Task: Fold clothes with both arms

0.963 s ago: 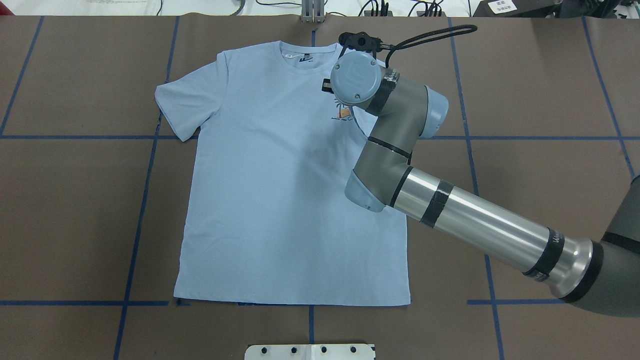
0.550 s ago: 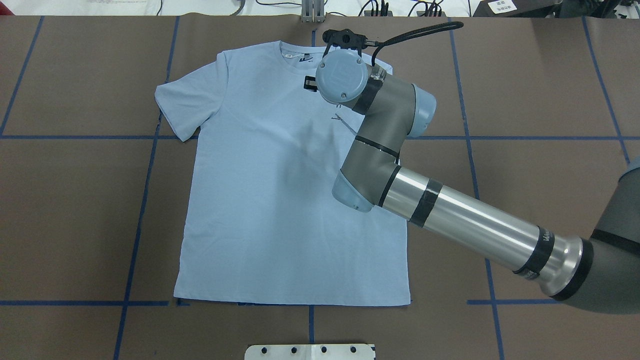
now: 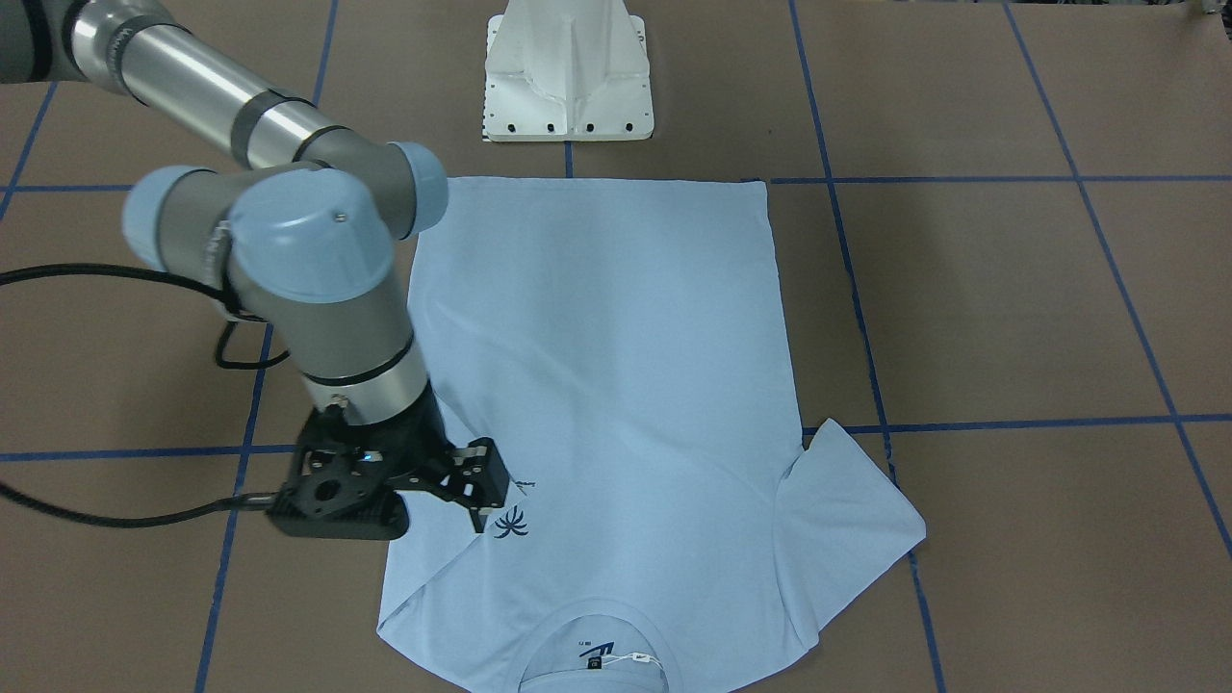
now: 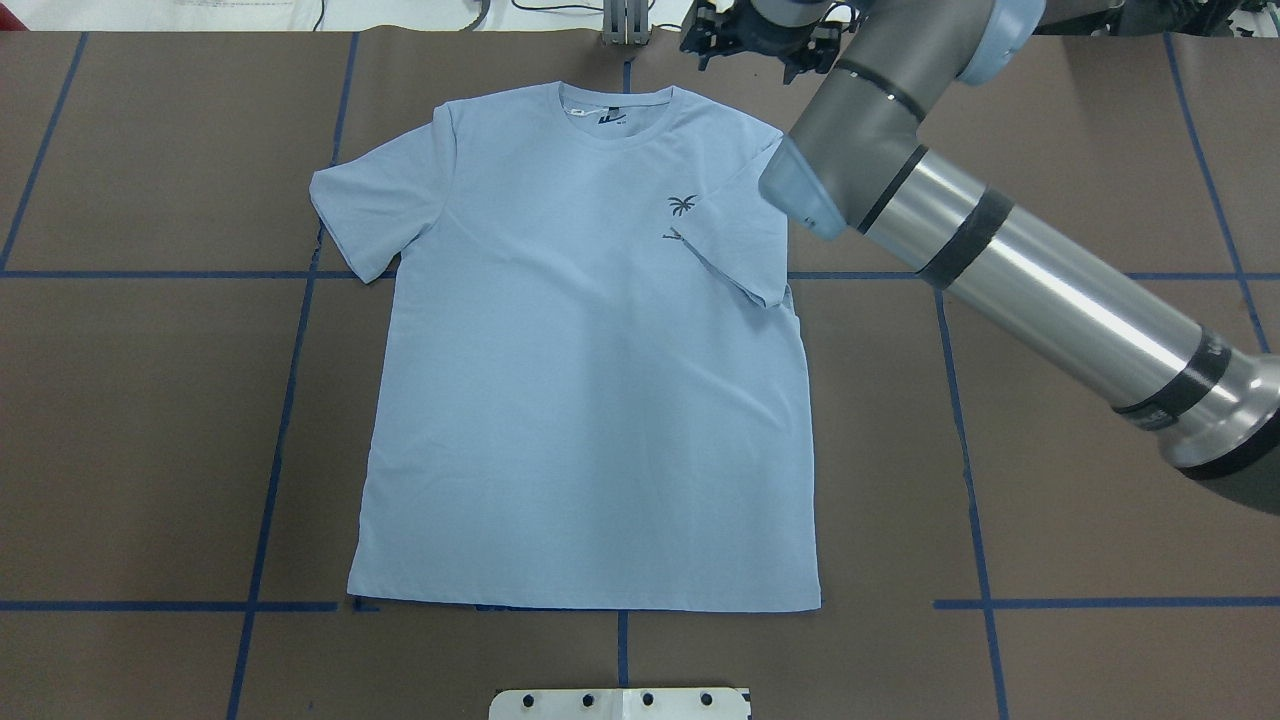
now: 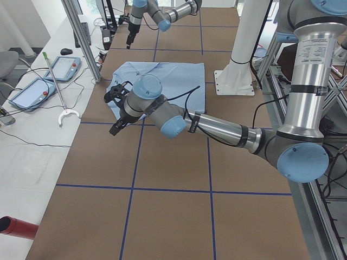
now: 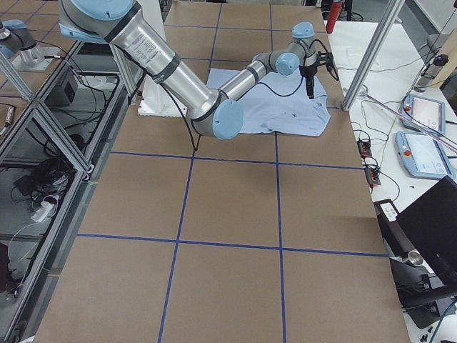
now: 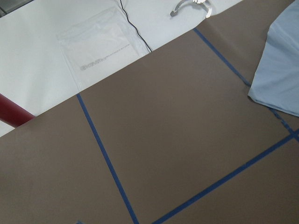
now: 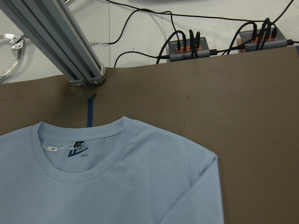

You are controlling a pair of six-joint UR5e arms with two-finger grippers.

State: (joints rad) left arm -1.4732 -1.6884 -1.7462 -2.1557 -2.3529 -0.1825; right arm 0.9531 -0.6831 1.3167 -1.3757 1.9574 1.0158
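The pale blue t-shirt (image 4: 580, 400) lies flat, chest up, collar toward the table's far edge. Its sleeve (image 4: 735, 240) on my right side lies folded in over the chest, beside the palm-tree print (image 4: 682, 205). My right gripper (image 4: 760, 42) is open and holds nothing; in the overhead view it sits past the collar-side shoulder. In the front-facing view the right gripper (image 3: 476, 500) stands by the print. The right wrist view shows the collar and shoulder (image 8: 117, 186). My left gripper (image 5: 115, 127) hangs over bare table beside the shirt; I cannot tell whether it is open or shut.
The white pedestal base (image 3: 568, 77) stands at the near edge behind the hem. An aluminium post (image 8: 70, 51) and cable boxes (image 8: 189, 49) line the far edge. Control tablets (image 5: 59, 67) lie on the side bench. Blue tape lines grid the brown table.
My right arm has pulled up and away from the chest toward the far edge. The sleeve it hovered over now lies folded and uncovered, with the palm print showing.
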